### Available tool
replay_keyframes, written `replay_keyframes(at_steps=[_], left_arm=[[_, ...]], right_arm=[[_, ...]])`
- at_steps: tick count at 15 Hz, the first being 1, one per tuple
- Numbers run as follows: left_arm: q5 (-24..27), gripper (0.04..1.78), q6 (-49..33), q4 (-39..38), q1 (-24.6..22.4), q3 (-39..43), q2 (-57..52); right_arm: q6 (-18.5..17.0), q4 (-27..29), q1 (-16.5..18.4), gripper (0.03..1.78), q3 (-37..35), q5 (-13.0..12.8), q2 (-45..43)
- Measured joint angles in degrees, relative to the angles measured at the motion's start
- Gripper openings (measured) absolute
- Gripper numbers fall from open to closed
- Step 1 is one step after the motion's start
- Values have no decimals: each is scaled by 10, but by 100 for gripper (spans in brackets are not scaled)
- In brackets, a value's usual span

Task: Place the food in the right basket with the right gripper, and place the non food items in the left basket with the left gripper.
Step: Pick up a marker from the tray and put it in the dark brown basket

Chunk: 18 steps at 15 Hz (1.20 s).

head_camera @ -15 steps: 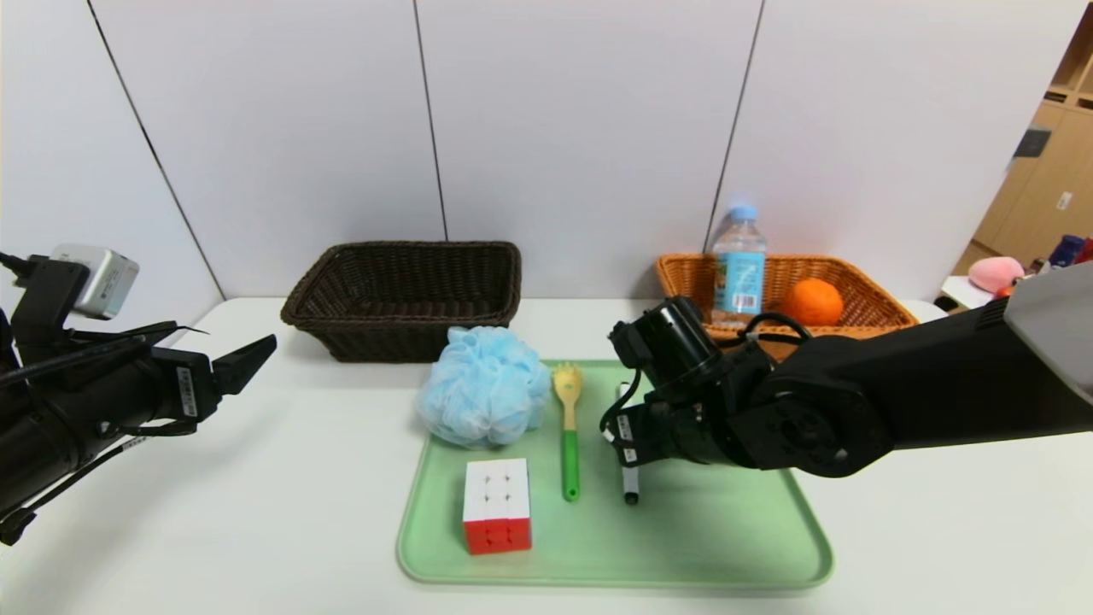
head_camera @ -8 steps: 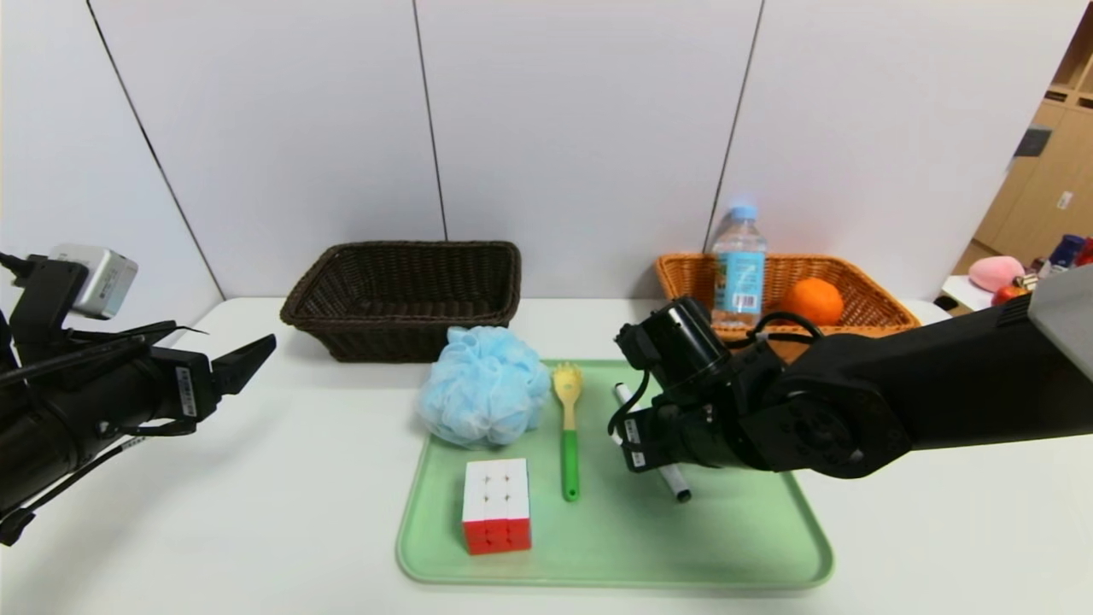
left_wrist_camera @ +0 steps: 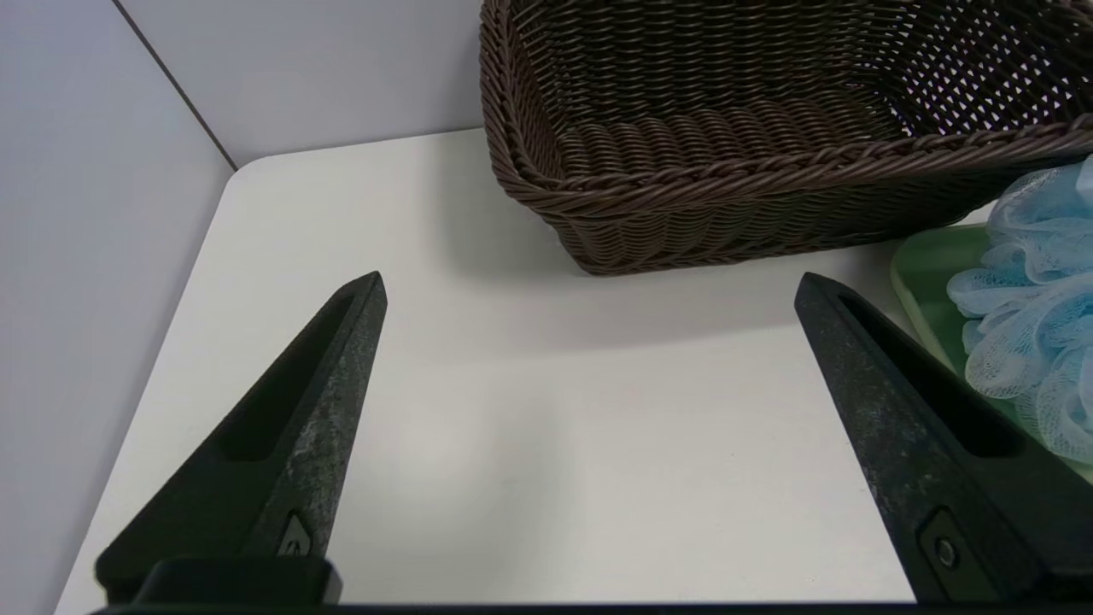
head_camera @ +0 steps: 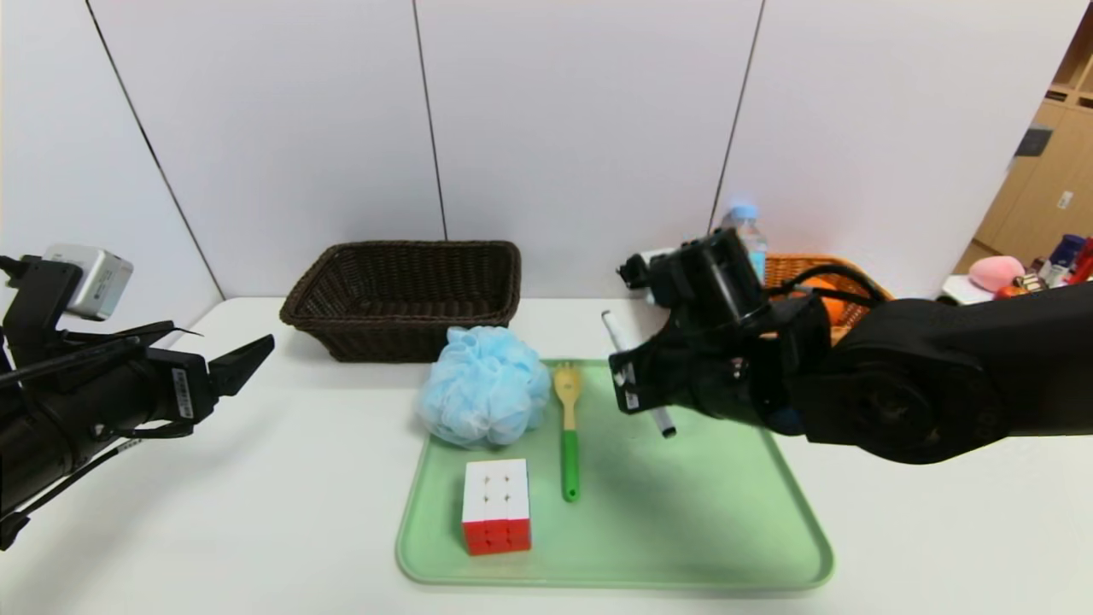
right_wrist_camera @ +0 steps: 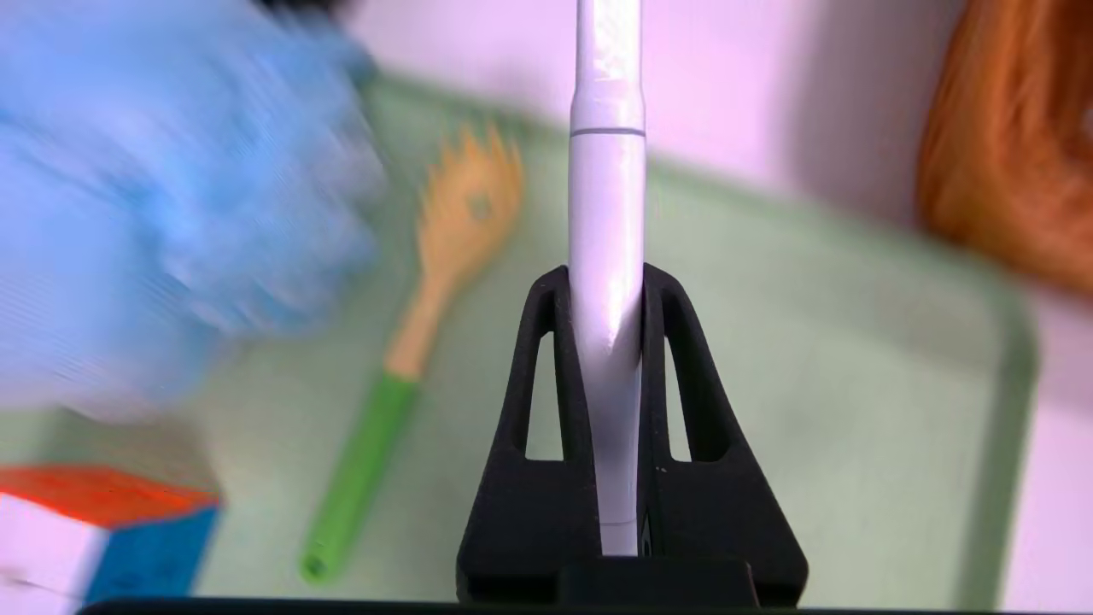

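Above the far right part of the green tray [head_camera: 768, 547], our right gripper [head_camera: 636, 389] holds a white marker pen [head_camera: 636, 376] clear of the surface; in the right wrist view its fingers [right_wrist_camera: 546, 376] pinch the pen's barrel [right_wrist_camera: 606, 256] snugly on both sides; the pen tilts, its dark tip low and toward us. A pen is no food, yet it sits in the right gripper, so we judge the step in hand is carrying it away from the tray; to do this well we should keep the pinch firm, move slowly so the long barrel does not swing, and pass above the yellow-green fork [head_camera: 567, 427] and blue bath puff [head_camera: 484, 386]. Near the tabletop's far edge, the dark basket [head_camera: 401, 295] stands left of centre; the orange basket [head_camera: 845, 290], largely behind our right arm, stands toward the far right corner with a water bottle [head_camera: 750, 235] standing in it. A puzzle cube [head_camera: 496, 504] rests on the tray's near left. At the left edge, our left gripper [left_wrist_camera: 589, 290] hovers with fingers [left_wrist_camera: 299, 410] spread wide, holding nothing.
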<state>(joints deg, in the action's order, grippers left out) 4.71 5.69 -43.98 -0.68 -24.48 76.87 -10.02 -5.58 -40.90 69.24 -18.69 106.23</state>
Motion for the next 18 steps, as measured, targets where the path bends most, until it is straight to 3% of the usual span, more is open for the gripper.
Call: replay_keyframes(at_steps=[2, 6, 8, 14, 18], left_arm=[[0, 169, 1, 0, 0, 1, -2], [0, 169, 4, 0, 1, 0, -6], [1, 169, 6, 0, 1, -1, -7], [2, 169, 2, 0, 1, 1, -7], [2, 169, 1, 0, 1, -2, -7]], right_arm=[[41, -87, -2, 17, 19, 10, -8], [101, -281, -15, 17, 77, 72, 31], [123, -338, -24, 17, 126, 74, 73], [208, -368, -50, 17, 279, 69, 217], [255, -409, -52, 17, 382, 44, 306]])
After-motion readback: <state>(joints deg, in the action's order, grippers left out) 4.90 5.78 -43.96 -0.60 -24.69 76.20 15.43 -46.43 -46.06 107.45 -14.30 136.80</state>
